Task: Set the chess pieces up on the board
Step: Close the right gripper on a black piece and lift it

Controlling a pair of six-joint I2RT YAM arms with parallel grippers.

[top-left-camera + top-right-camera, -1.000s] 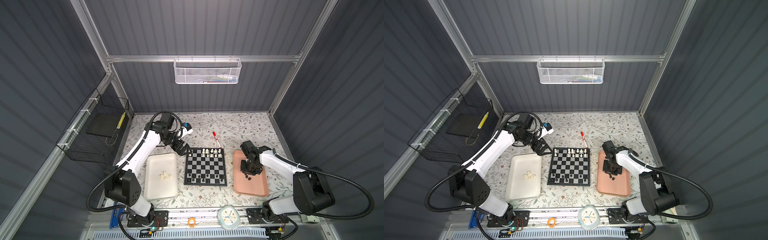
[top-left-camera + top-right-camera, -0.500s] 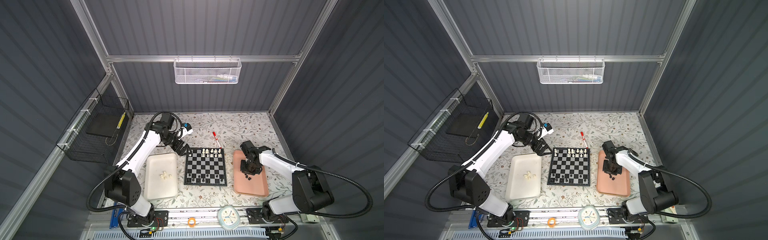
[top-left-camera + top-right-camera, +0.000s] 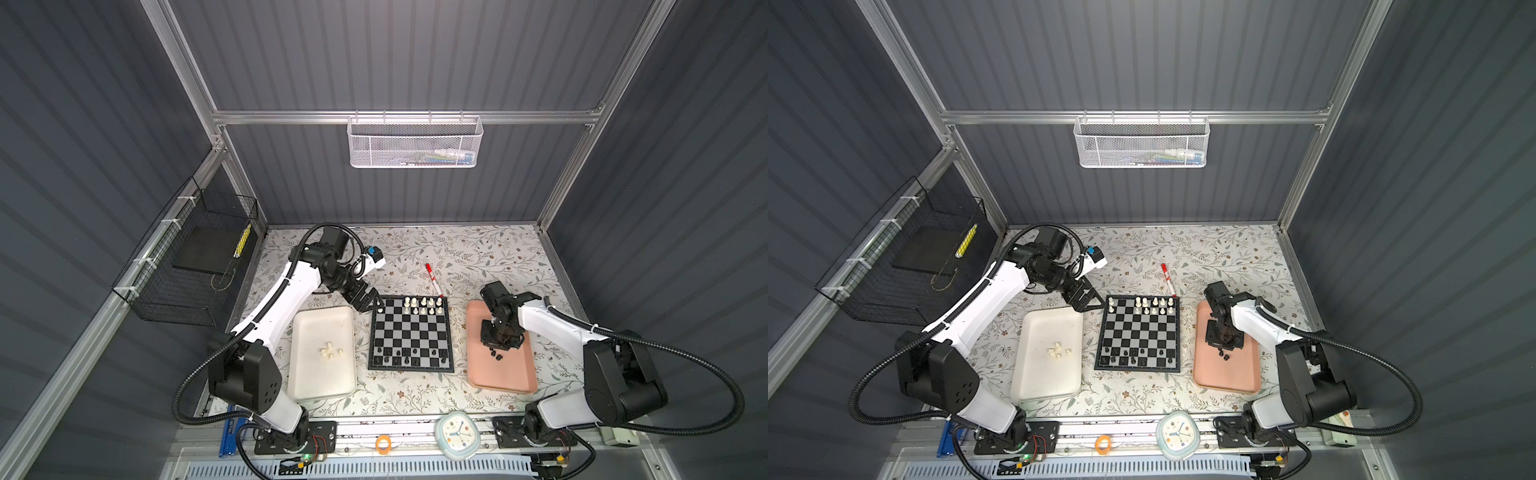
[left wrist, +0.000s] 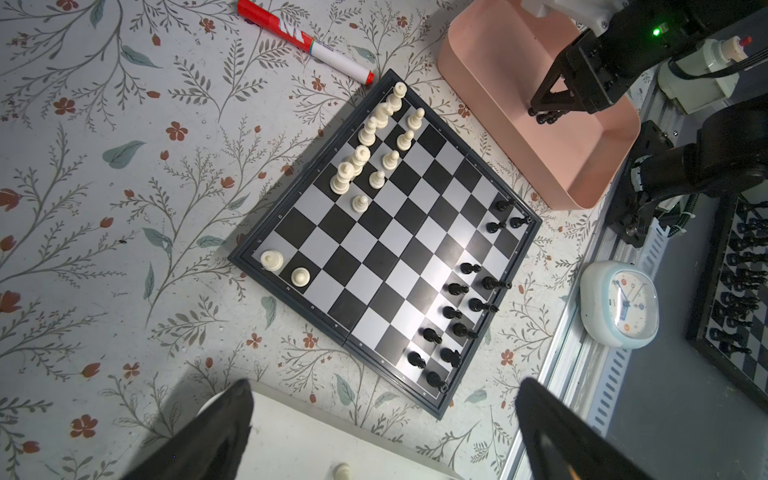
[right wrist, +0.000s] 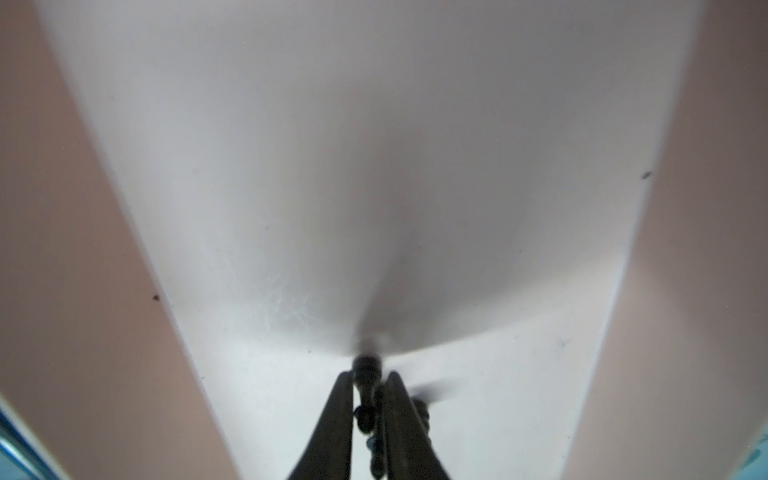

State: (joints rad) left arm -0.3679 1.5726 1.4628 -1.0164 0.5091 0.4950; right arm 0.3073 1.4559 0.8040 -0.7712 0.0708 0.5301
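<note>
While your right gripper [image 5: 368, 376] stands tip-down in the pink tray [image 3: 505, 376], its jaws are clenched on a black piece [image 5: 365, 388]. In the right wrist view you can see that piece squeezed between the two fingers [image 5: 338, 415], with one end poking out past the tips. A second black piece [image 5: 420, 409] lies just outside the grip, against the outer side of one finger. Whether it touches the finger you cannot tell. Both sit low on the tray floor, near the tray's middle and well apart from the board [image 3: 409, 332].

Your left gripper [image 3: 371, 308] hangs with its jaws spread wide and nothing between them. It is just beside the board's far left corner, over the far edge of the white tray [image 3: 322, 376]. A few white pieces [image 3: 330, 351] lie loose in that tray.

On the board, you have white pieces [image 3: 422, 305] in the two far rows, most of them toward the right half. Black pieces [image 3: 409, 359] fill much of the two near rows.
</note>
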